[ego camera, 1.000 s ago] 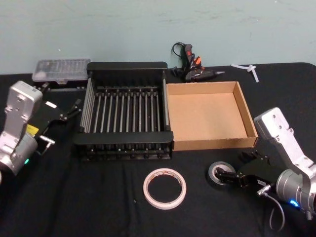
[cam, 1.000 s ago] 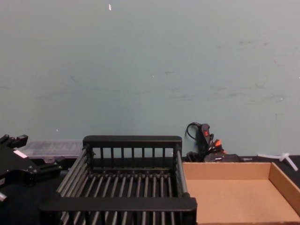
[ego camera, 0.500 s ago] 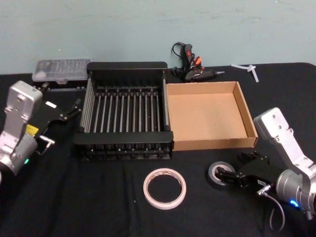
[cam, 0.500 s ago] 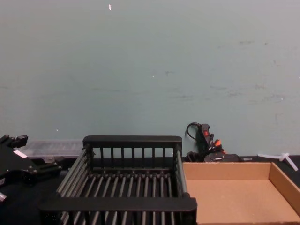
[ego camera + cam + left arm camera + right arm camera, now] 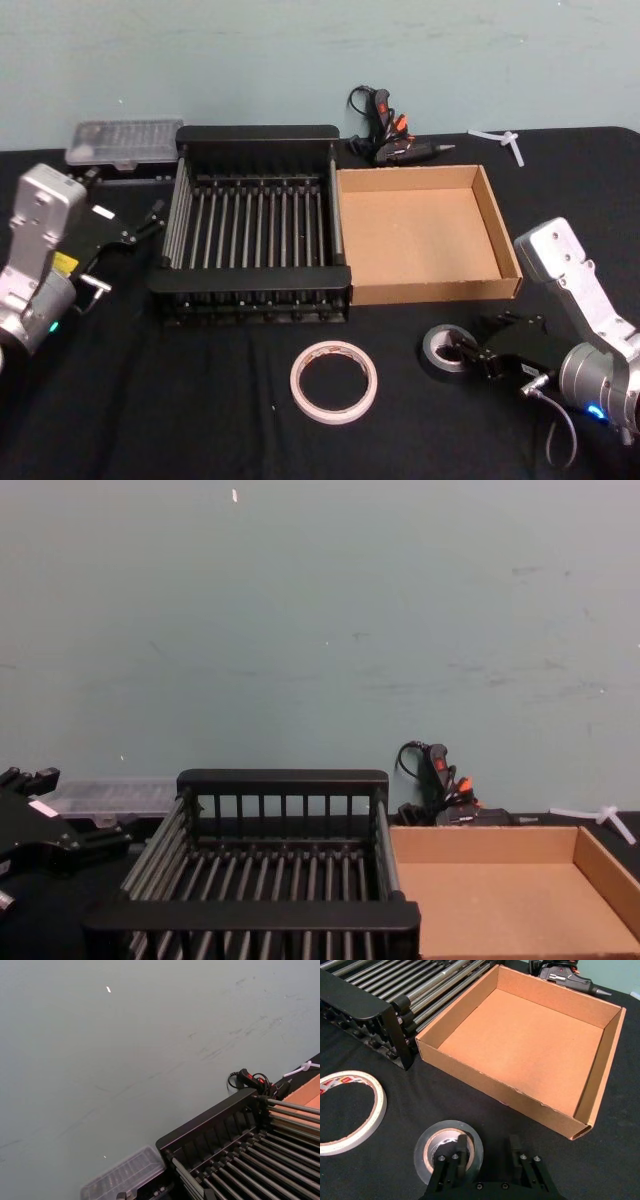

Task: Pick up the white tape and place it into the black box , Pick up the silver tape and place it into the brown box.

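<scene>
The silver tape lies flat on the black cloth in front of the brown box. My right gripper is closing on it: in the right wrist view one finger sits inside the core of the silver tape and the other finger stands outside the roll. The white tape lies flat to the left, in front of the black box. Both boxes hold nothing. My left gripper is parked open beside the black box's left side.
A black and orange glue gun lies behind the boxes, a clear plastic case at the back left, and a white plastic piece at the back right. A teal wall closes the far edge.
My right gripper has started closing on the silver tape, which stays on the cloth. The left arm and the white tape have not moved.
</scene>
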